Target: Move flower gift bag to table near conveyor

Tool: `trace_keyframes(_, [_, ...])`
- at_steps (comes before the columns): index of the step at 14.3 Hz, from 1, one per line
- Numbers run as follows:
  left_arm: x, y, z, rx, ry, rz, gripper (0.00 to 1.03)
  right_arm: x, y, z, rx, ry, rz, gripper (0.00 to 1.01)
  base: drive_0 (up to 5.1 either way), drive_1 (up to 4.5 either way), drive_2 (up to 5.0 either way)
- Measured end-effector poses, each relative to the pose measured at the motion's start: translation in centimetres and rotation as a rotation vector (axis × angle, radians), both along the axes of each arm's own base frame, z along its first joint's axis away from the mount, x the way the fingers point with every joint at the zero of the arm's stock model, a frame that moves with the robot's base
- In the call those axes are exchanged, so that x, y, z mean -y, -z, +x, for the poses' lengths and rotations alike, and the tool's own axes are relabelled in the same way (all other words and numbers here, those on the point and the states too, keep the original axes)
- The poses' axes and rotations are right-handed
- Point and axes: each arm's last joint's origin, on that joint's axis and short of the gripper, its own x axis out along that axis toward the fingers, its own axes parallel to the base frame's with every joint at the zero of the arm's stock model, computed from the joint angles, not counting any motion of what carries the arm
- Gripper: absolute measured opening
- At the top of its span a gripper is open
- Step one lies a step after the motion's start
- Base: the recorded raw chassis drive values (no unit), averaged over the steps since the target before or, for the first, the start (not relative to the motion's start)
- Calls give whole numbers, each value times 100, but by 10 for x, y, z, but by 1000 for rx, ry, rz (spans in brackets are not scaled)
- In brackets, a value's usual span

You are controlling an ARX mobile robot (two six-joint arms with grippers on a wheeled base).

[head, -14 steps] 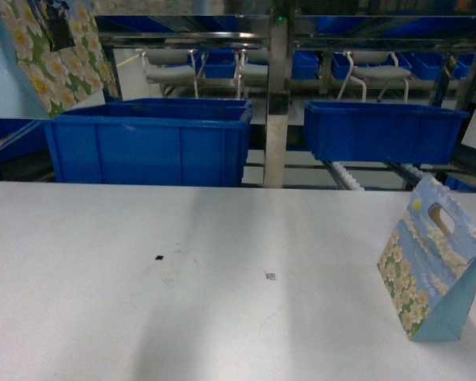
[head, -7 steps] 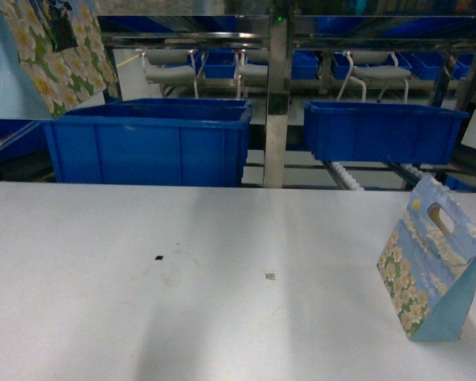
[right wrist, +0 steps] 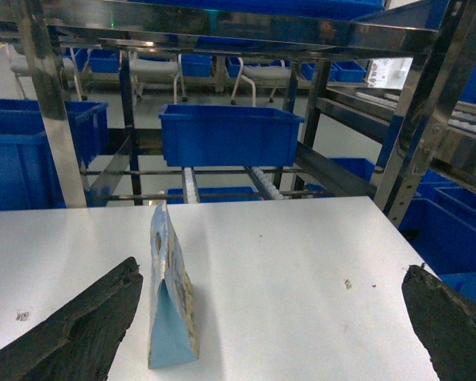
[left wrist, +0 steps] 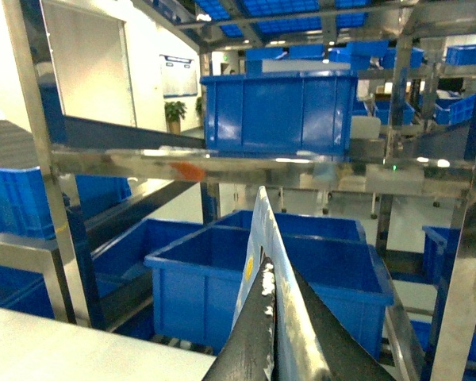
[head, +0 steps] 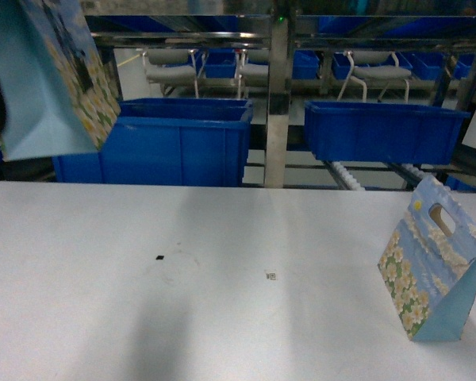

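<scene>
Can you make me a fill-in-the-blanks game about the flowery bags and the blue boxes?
1. The flowery paper gift bag held up at the left hangs in the ____.
2. The second flowery gift bag stands on the ____ table.
3. The big plastic bins behind the table are ____.

Missing words: air; white; blue

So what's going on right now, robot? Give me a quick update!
Left end effector shut on flower gift bag, held high above the table. Right end effector open, empty. Second gift bag standing at table's right. Nothing blocking the drop.
</scene>
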Motion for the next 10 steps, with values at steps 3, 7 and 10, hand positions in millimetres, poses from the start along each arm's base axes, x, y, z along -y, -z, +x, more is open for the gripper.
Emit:
trace_keyframes(3, [40,28,31,-27,6,-45,2,0,0,0,0,0,0,98,0,0,0])
trace_keyframes(7, [63,71,74,-83,-62,-93,2,0,0,0,0,0,0,98,0,0,0])
trace_keyframes(10, [46,105,93,-130,-139,-144,2,0,0,0,0,0,0,98,0,0,0])
